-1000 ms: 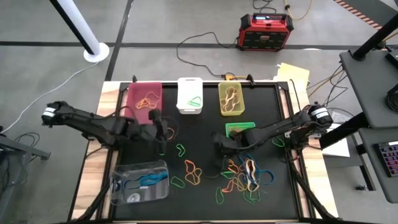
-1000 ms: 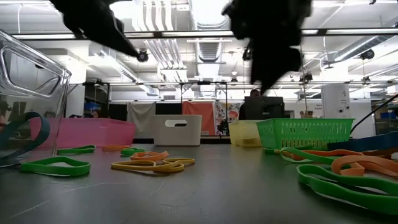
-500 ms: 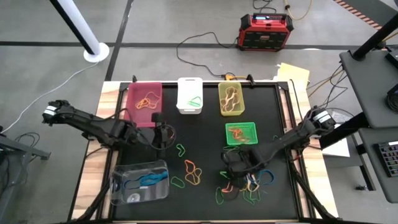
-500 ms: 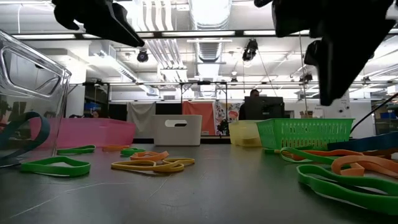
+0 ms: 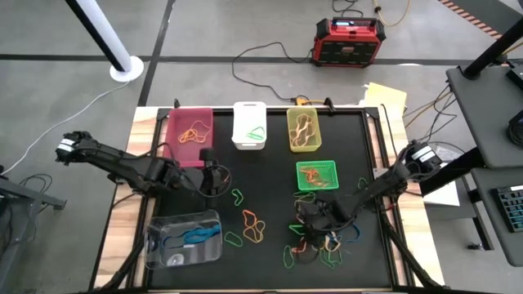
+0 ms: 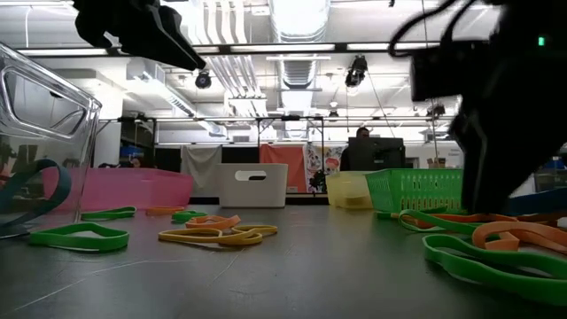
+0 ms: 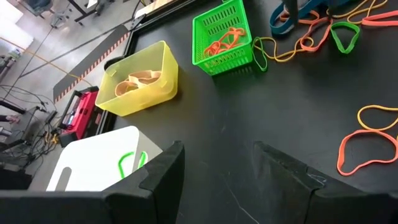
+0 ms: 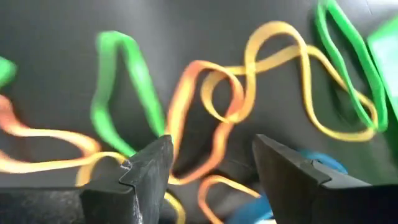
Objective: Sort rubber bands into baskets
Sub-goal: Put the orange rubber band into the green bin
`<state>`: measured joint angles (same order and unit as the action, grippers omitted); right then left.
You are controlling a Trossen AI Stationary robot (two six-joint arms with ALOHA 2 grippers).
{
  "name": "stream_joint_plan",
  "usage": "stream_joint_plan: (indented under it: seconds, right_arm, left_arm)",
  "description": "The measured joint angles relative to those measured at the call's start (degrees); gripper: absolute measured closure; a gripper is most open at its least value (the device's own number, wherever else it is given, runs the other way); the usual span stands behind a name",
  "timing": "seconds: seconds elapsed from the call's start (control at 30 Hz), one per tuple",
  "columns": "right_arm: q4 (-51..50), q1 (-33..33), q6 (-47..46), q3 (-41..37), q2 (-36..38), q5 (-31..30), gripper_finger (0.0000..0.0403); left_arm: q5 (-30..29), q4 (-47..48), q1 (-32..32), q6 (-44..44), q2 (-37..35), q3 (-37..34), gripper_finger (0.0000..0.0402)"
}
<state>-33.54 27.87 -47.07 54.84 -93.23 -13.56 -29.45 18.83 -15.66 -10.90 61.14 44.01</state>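
Observation:
A tangle of orange, yellow, green and blue rubber bands (image 5: 328,239) lies flat on the black mat at the near right. My right gripper (image 5: 310,226) hangs open, pointing steeply down, low over that pile. In its wrist view an orange band (image 8: 186,106) and a yellow band (image 8: 273,43) lie ahead of the fingers. My left gripper (image 5: 214,176) hovers open over the mat's left middle with nothing between its fingers. At the far edge stand the pink basket (image 5: 189,131), white basket (image 5: 249,125) and yellow-green basket (image 5: 302,130). The green mesh basket (image 5: 316,175) is nearer, and the clear basket (image 5: 184,238) is near left.
Loose bands lie mid-mat: an orange-yellow pair (image 5: 253,225), a green one (image 5: 238,196) and another green one (image 5: 234,239). Each basket holds some bands. Bare mat lies between the two arms. A red-black box (image 5: 349,42) sits on the floor beyond the table.
My right gripper has swung from beside the green mesh basket toward the table's near edge and come down over the pile of bands, staying open. My left gripper has kept its place and rolled a little.

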Motion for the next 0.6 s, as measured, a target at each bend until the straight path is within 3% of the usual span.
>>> stream_joint_plan:
  seconds: [0.27, 0.6]
  right_arm:
    - [0.76, -0.02, -2.69, -2.54, 0.0, 0.03, 0.0203]
    - [4.32, -0.02, 0.49, -3.49, 0.0, 0.04, 0.0362]
  left_arm:
    - [-0.02, -0.7, 0.02, -0.2, 0.0, -0.02, 0.0231]
    - [-0.04, -2.56, 0.11, -0.9, 0.0, -0.04, 0.0231]
